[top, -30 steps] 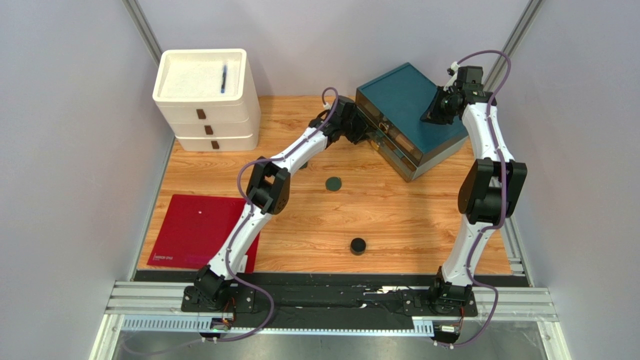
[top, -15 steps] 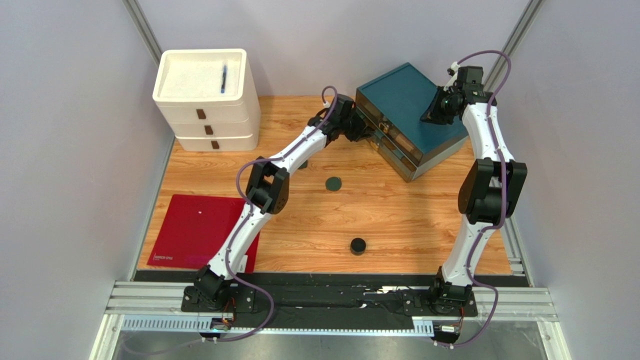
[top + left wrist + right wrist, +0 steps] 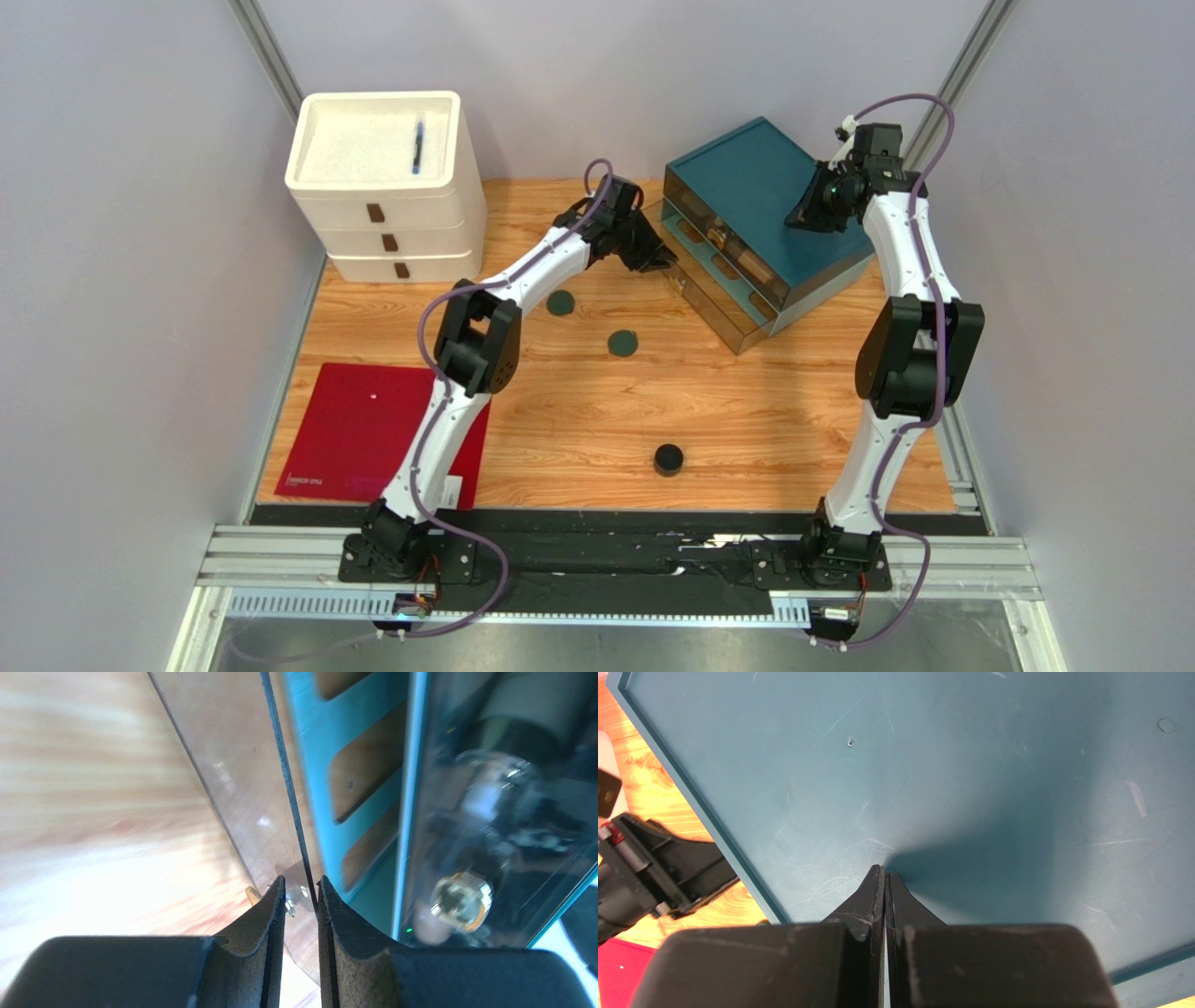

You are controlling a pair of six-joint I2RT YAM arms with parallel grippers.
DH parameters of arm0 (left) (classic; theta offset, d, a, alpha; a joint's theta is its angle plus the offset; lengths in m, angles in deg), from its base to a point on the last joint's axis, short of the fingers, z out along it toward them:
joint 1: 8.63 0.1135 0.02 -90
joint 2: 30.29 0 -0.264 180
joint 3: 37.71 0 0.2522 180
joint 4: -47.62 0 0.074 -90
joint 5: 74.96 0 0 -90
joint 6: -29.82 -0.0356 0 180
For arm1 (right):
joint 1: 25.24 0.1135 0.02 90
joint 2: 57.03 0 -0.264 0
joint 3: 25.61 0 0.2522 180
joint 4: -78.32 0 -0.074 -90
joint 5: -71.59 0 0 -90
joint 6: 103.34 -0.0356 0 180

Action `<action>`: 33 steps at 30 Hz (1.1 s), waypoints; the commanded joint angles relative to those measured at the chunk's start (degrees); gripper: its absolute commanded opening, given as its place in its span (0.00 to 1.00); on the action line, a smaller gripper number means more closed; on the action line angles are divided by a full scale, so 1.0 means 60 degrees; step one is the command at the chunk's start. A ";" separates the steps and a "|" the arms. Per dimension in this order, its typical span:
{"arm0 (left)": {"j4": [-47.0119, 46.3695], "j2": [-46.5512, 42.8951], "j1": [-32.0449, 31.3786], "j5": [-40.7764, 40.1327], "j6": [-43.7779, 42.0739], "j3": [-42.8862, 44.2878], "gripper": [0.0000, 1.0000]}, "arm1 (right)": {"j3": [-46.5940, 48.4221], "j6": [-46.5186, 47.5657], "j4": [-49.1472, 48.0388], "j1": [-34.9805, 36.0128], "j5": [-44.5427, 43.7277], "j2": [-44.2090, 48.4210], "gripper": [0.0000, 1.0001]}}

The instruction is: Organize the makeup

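My left gripper (image 3: 657,262) (image 3: 302,882) is shut on the edge of the clear front of a drawer (image 3: 713,280) of the teal box (image 3: 758,182), and the drawer stands pulled out. Through the clear front (image 3: 231,805) of the closed upper drawer I see a gold-capped bottle (image 3: 460,899) and a clear bottle (image 3: 491,791), both blurred. My right gripper (image 3: 804,219) (image 3: 885,871) is shut and empty, with its tips pressed on the box's lid (image 3: 990,777). Two dark-green discs (image 3: 561,303) (image 3: 623,342) and a black round jar (image 3: 669,458) lie on the wooden table. The beige bottles show through the upper drawer's front.
A white three-drawer unit (image 3: 382,189) stands at the back left with a blue pen (image 3: 418,144) in its top tray. A red mat (image 3: 368,427) lies at the front left. Grey walls close in both sides.
My left gripper has pulled the drawer out of the teal box toward the left and front. The arm has swung aside, uncovering a second green disc. The right arm has not moved.
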 commanded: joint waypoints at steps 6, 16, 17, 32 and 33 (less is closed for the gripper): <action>0.1372 -0.1646 0.0384 -0.0673 -0.1503 -0.2890 0.22 | -0.0689 0.0254 0.1627 -0.0132 -0.0998 -0.0664 0.00; -0.0368 -0.2833 0.0384 -0.0073 -0.2833 -0.3067 0.35 | -0.0791 0.0327 0.1597 -0.0132 -0.1042 -0.0562 0.01; -0.0370 -0.2965 0.0384 -0.0059 -0.2952 -0.2951 0.38 | -0.0791 0.0313 0.1568 -0.0132 -0.1027 -0.0533 0.01; 0.1636 -0.5734 0.0384 -0.1111 -0.6555 -0.6156 0.56 | -0.1069 0.0342 0.1524 -0.0118 -0.1056 -0.0372 0.01; 0.1709 -0.5735 0.0384 -0.1142 -0.6817 -0.6317 0.56 | -0.1099 0.0342 0.1510 -0.0118 -0.1056 -0.0343 0.01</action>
